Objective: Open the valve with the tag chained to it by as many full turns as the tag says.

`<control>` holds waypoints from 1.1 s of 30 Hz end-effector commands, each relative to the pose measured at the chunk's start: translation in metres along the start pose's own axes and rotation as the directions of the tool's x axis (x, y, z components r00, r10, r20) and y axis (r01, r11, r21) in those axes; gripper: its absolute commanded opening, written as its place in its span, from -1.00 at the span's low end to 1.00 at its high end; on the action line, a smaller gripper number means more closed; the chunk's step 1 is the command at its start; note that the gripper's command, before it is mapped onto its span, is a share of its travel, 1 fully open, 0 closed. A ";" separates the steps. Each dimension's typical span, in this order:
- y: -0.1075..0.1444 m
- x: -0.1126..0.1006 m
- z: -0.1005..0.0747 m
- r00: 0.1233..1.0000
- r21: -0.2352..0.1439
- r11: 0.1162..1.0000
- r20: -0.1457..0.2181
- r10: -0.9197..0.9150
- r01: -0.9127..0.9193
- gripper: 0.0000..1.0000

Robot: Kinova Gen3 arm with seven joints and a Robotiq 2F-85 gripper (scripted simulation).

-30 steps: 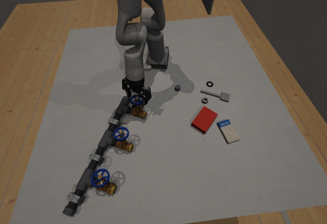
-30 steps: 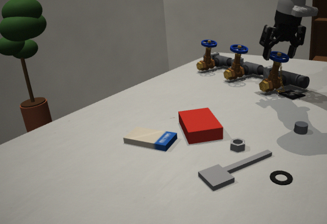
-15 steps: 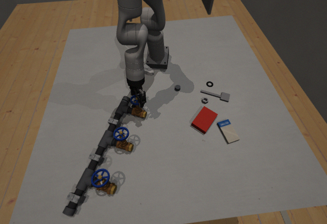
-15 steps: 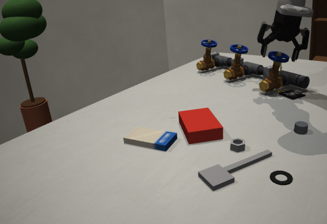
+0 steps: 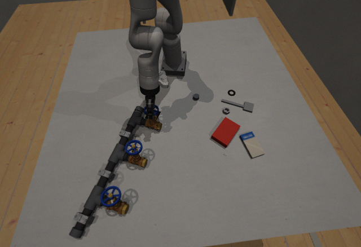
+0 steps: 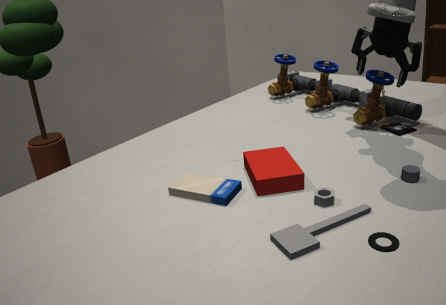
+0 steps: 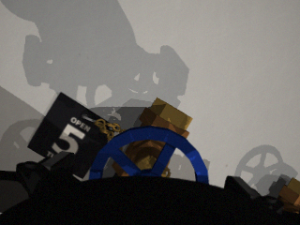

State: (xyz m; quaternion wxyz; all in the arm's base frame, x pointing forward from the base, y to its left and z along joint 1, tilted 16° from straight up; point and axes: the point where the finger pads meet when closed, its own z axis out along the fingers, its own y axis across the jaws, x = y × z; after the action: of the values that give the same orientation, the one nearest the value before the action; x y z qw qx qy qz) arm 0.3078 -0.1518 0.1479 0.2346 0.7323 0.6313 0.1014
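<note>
Three brass valves with blue handwheels stand along a grey pipe (image 5: 115, 154) (image 6: 404, 106). The valve nearest the arm's base (image 5: 153, 123) (image 6: 368, 113) has a gold chain (image 7: 105, 126) to a black tag (image 6: 398, 128) (image 7: 66, 136) that reads "OPEN 5". Its handwheel (image 5: 156, 111) (image 6: 380, 76) (image 7: 150, 136) sits between my gripper's fingers. My gripper (image 5: 150, 110) (image 6: 380, 74) points straight down and is open, with one finger on each side of the wheel's rim and a small gap at both. The middle valve (image 5: 133, 149) (image 6: 325, 66) and the end valve (image 5: 111, 198) (image 6: 284, 58) stand free.
A red box (image 5: 225, 131) (image 6: 272, 170), a white and blue box (image 5: 251, 144) (image 6: 205, 187), a nut (image 5: 227, 109) (image 6: 324, 196), a black washer (image 5: 231, 90) (image 6: 383, 241), a grey paddle tool (image 5: 237, 104) (image 6: 316, 230) and a small grey cylinder (image 5: 196, 96) (image 6: 410, 173) lie apart from the pipe.
</note>
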 end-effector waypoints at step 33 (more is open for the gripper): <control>0.000 0.000 0.000 0.814 0.008 0.815 -0.016 0.580 -0.580 1.00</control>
State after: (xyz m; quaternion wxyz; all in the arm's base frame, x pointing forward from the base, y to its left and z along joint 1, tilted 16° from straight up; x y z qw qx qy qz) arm 0.3078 -0.1518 0.1479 0.1899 0.8855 0.3895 0.1675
